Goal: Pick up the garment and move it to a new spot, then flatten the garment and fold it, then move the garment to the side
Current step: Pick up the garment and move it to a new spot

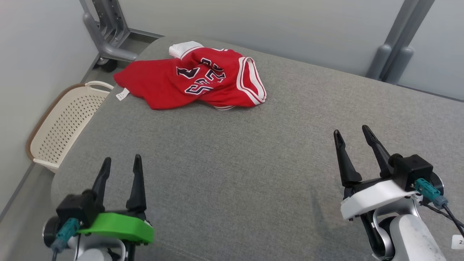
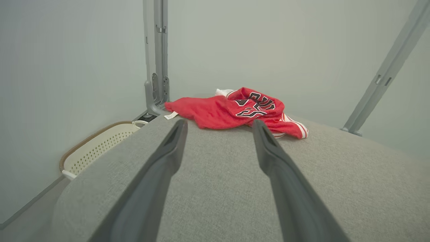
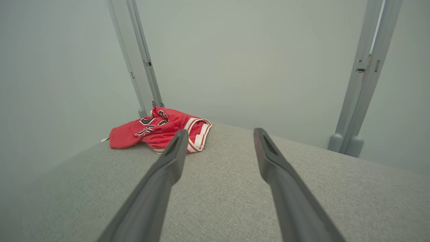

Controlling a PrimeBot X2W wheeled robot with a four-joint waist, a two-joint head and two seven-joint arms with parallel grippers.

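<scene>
Garment (image 1: 188,81), a red jersey with white trim and dark lettering, lies crumpled at about 11 o'clock on the grey padded surface (image 1: 232,170), with a white label (image 1: 122,94) at its 8 o'clock edge. The left gripper (image 1: 122,158) hovers at 7 o'clock and the right gripper (image 1: 351,129) at 4 o'clock, both well apart from it, fingers spread wide, holding nothing. A cream perforated basket (image 1: 61,123) sits at 9 o'clock, beside the surface.

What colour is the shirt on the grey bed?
Red, with white stripes and dark numbers; the head view shows the shirt best.
</scene>
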